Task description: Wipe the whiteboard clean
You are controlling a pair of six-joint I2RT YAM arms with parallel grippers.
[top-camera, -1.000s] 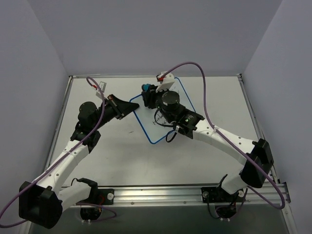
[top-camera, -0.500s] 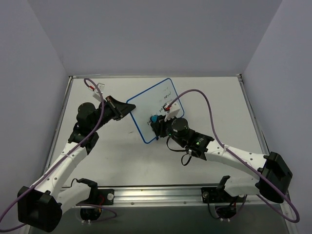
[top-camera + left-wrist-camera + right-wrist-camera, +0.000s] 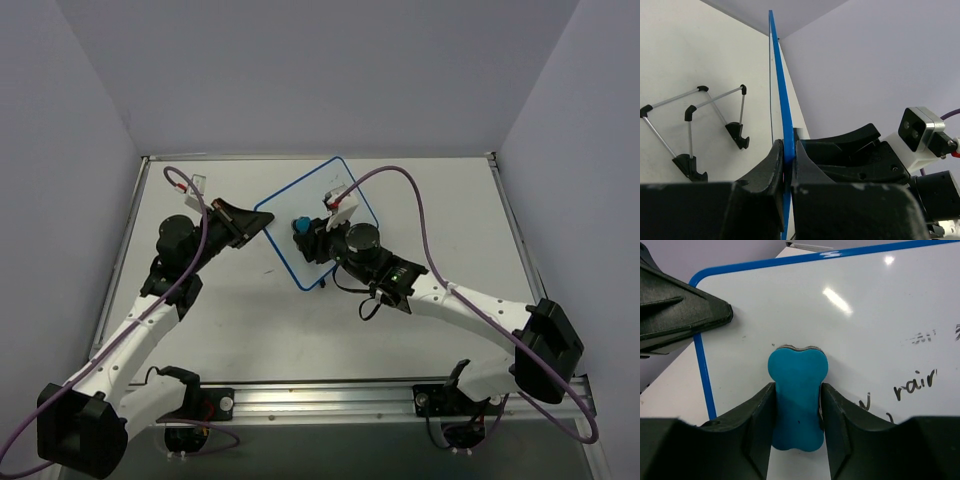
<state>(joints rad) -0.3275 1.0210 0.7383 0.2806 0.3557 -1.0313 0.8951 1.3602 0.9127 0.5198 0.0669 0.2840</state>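
Observation:
The whiteboard (image 3: 300, 190), white with a thin blue rim, is held tilted over the table. My left gripper (image 3: 260, 219) is shut on its left edge; in the left wrist view the blue rim (image 3: 779, 90) runs up from between the closed jaws of the left gripper (image 3: 788, 146). My right gripper (image 3: 797, 390) is shut on a blue bone-shaped eraser (image 3: 797, 367), whose tip presses against the whiteboard (image 3: 840, 315) near its left rim. Black handwriting (image 3: 915, 385) shows to the right of the eraser. From above, the eraser (image 3: 300, 222) sits on the board's left half.
Wire legs with black tips (image 3: 695, 125) show left of the board's edge. The grey table (image 3: 450, 200) is boxed in by pale walls on three sides. A metal rail (image 3: 320, 398) with both arm bases runs along the near edge.
The right gripper carried the eraser down the board, then back up toward its left edge. The board has turned and shifted slightly in the left gripper's hold.

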